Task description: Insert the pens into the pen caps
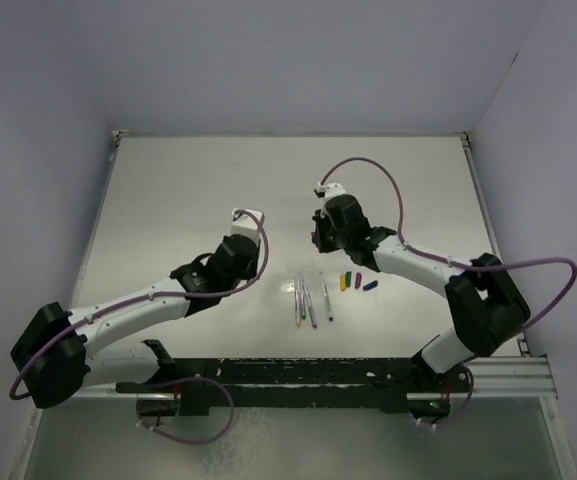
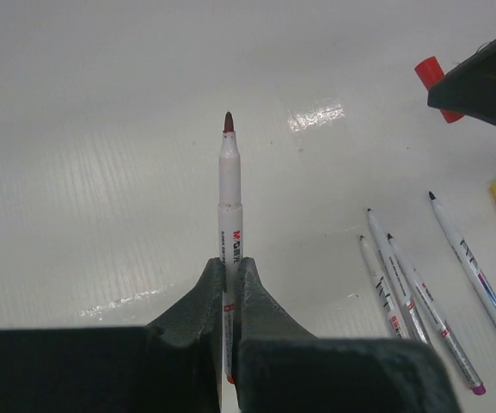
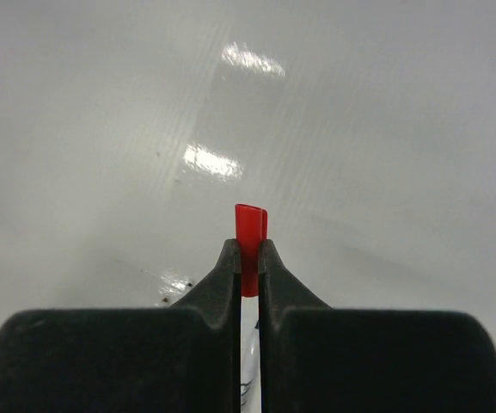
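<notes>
Left gripper (image 2: 230, 268) fingers closed narrow on pen (image 2: 229, 194) at frame centre, right gripper (image 3: 248, 251) fingers pinching red cap (image 3: 249, 225), finer pen barrel print too small to read

Robot lab cell: white table (image 1: 168, 200) boxed in by plain walls (image 1: 268, 60), two cabled arms (image 1: 138, 303) bolted to a metal rail (image 1: 508, 372)

The right pincer (image 3: 248, 251) hides the red cap's (image 3: 249, 224) base.

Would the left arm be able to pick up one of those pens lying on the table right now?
Probably not: the left gripper is shut on a red-tipped pen. The four loose pens lie close, unobstructed.
</notes>
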